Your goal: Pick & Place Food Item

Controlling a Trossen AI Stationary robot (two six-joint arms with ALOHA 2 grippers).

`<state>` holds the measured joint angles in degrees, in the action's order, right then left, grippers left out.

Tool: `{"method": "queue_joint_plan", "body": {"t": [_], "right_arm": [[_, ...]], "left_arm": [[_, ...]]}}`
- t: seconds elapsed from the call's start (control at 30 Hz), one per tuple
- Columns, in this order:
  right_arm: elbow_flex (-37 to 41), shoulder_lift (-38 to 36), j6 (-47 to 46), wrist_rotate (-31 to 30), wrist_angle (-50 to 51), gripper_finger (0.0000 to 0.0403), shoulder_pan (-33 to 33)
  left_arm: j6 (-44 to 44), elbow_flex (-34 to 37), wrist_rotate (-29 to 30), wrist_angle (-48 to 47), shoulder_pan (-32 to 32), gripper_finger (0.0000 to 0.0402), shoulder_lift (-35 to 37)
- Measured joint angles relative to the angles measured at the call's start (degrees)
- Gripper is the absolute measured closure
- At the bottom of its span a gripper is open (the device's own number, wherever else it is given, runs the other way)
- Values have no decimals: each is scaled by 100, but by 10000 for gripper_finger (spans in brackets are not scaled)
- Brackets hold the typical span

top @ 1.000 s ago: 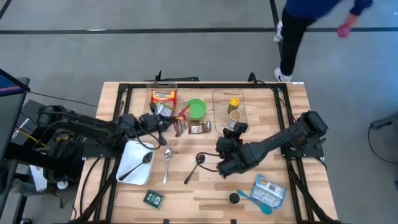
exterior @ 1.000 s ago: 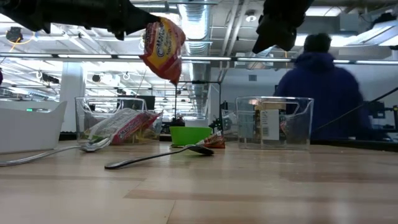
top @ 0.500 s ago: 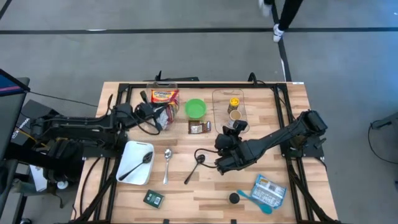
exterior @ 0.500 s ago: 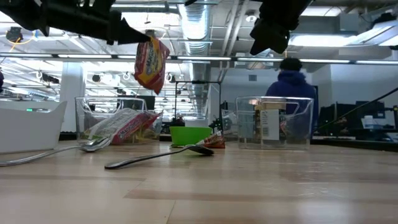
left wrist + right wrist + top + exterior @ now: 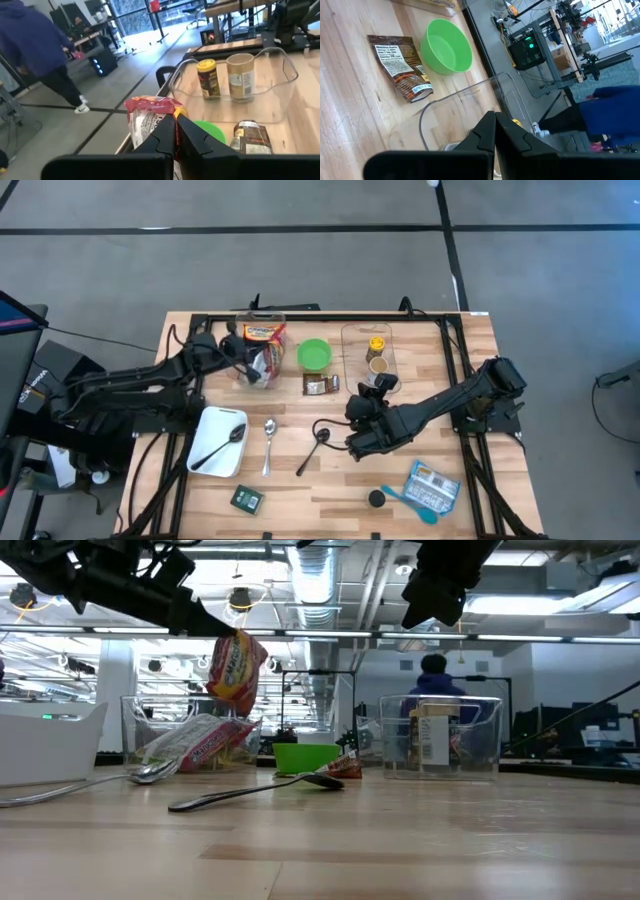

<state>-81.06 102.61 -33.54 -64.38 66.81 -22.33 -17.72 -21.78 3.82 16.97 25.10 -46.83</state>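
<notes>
On the pale wooden table (image 5: 400,840), a slim dark spoon (image 5: 255,792) is lying nearest the low camera, its bowl resting well in front of a round green bowl (image 5: 306,757). Above the table's middle, the right gripper (image 5: 432,602) is hanging with its dark fingers pressed together on nothing. Farther back, the left gripper (image 5: 200,620) is pinching the crinkled top of a glossy red-and-yellow snack bag (image 5: 233,670), which is dangling over a clear plastic bin (image 5: 258,340). A second clear bin (image 5: 235,85) is holding cylindrical jars.
</notes>
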Motion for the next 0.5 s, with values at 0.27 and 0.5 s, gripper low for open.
{"method": "queue_joint_plan", "body": {"t": [0.27,0.5], "right_arm": [[0,0,0,2,0,402,0],[0,0,-13,3,-24,403,0]], "left_arm": [[18,0,-123,-533,190,401,298],[27,0,-121,-1303,188,401,744]]}}
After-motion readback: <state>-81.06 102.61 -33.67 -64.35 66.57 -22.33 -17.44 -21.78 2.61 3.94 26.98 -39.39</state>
